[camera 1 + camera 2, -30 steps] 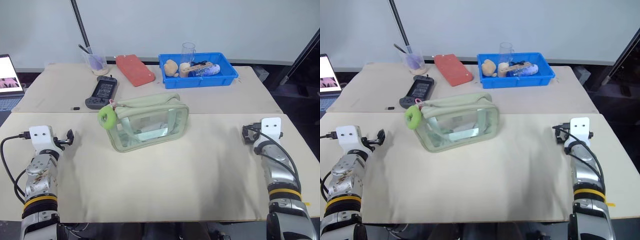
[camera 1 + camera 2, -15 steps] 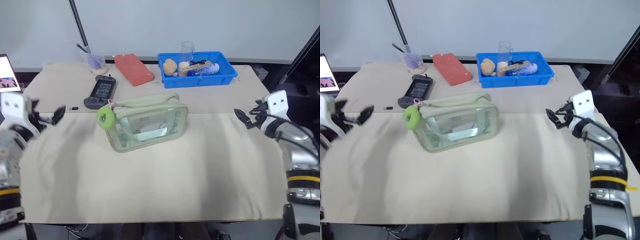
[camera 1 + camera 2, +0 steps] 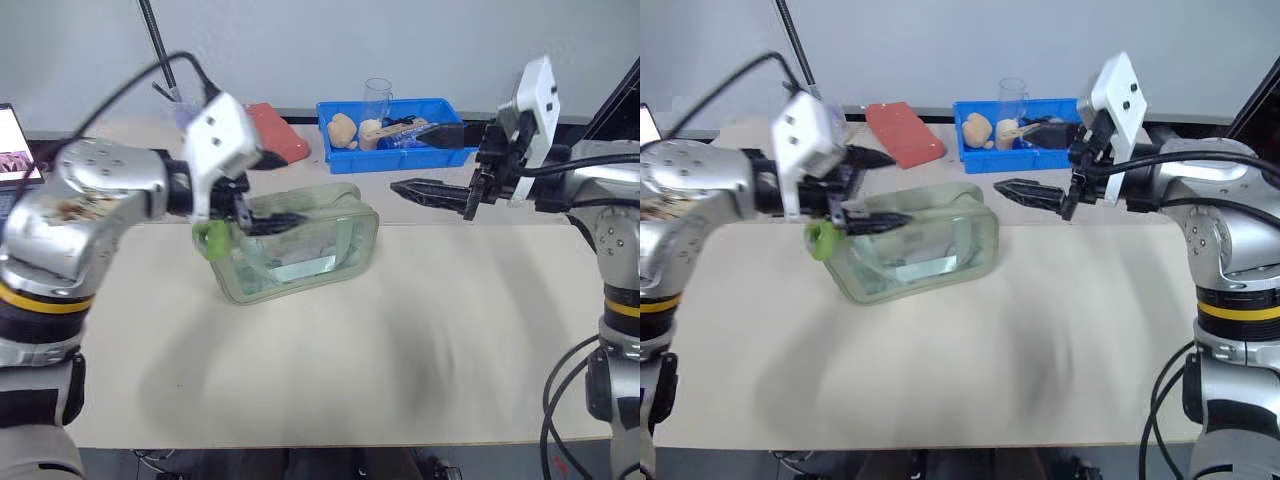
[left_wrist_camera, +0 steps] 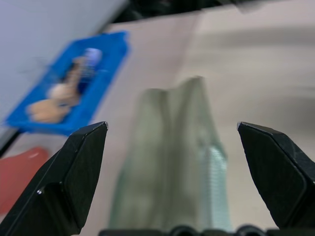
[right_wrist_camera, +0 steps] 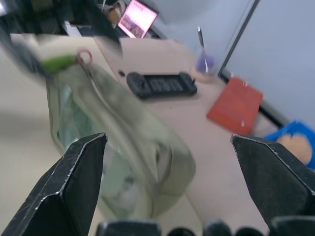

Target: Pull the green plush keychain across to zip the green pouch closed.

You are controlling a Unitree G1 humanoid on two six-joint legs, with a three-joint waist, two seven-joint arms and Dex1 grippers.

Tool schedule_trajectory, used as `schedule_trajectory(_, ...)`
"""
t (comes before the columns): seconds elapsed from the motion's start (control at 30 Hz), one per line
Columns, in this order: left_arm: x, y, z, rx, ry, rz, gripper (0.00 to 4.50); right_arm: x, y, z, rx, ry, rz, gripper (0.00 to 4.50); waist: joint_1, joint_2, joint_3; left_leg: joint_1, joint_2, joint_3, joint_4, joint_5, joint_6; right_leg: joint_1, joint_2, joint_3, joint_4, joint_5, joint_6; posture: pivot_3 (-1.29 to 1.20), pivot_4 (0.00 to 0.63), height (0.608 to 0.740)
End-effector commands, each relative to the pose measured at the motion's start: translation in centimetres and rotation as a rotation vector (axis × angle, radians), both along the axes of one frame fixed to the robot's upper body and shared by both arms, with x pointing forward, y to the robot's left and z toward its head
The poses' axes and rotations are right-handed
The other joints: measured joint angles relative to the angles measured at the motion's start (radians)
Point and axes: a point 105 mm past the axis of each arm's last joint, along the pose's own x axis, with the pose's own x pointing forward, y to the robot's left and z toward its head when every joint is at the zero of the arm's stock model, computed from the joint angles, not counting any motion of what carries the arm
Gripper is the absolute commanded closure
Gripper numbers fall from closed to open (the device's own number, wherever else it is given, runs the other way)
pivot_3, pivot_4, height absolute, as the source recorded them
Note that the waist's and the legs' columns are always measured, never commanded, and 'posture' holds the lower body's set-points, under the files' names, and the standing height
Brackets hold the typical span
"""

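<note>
Left eye view, left to right: left gripper (image 3: 262,192) spread wide, empty, over the left end of the green pouch (image 3: 300,250), green plush keychain (image 3: 210,237) hanging there. Right gripper (image 3: 432,160) likewise wide, empty, off the right end. Best: pinch keychain, brace far end, pull level. Beige table (image 3: 400,330), blue tray (image 3: 400,150) at back edge, grey wall.

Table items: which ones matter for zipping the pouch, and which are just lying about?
For the job:
- pale sage-green fabric pouch with clear plastic sides
- lime-green fuzzy ring keychain
- left end effector, open
- right end effector, open

Lying about:
- blue plastic tray of small items
- red flat block
- black handheld controller
- laptop
</note>
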Motion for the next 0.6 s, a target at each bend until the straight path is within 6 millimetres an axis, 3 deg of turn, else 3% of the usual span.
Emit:
schedule_trajectory(0.03,0.4,-0.4,0.1,0.063,-0.049,-0.004,0.00,-1.8,0.9,0.7,-0.001,-0.018,0.044,0.02,0.000,0.000,0.000,-0.001,0.000,0.000,0.000,0.000,0.000,-0.001,0.000,0.001,0.000,0.000,0.000,0.00,0.150,0.740)
schedule_trajectory(0.13,1.6,0.0,-0.9,0.148,-0.092,0.011,0.00,-2.6,1.2,0.9,0.001,-0.023,0.053,0.02,0.001,0.000,0.000,-0.001,-0.001,0.000,0.000,0.000,0.000,-0.001,0.000,0.002,0.000,0.000,0.000,0.00,0.150,0.740)
schedule_trajectory(0.47,2.5,0.2,-1.4,0.218,-0.121,-0.028,4.34,-2.5,0.3,-0.4,-0.024,-0.012,0.001,0.00,0.002,0.000,0.000,-0.001,-0.001,0.000,0.001,0.000,0.000,-0.001,0.000,0.003,0.000,0.000,0.000,0.00,0.150,0.740)
schedule_trajectory(0.6,2.3,0.0,-0.8,0.245,-0.182,-0.104,4.48,-2.6,0.1,-0.5,-0.040,-0.012,0.005,0.00,0.002,0.000,0.000,-0.001,-0.001,0.000,0.001,0.000,0.000,-0.001,0.000,0.003,0.001,0.000,0.000,0.00,0.150,0.740)
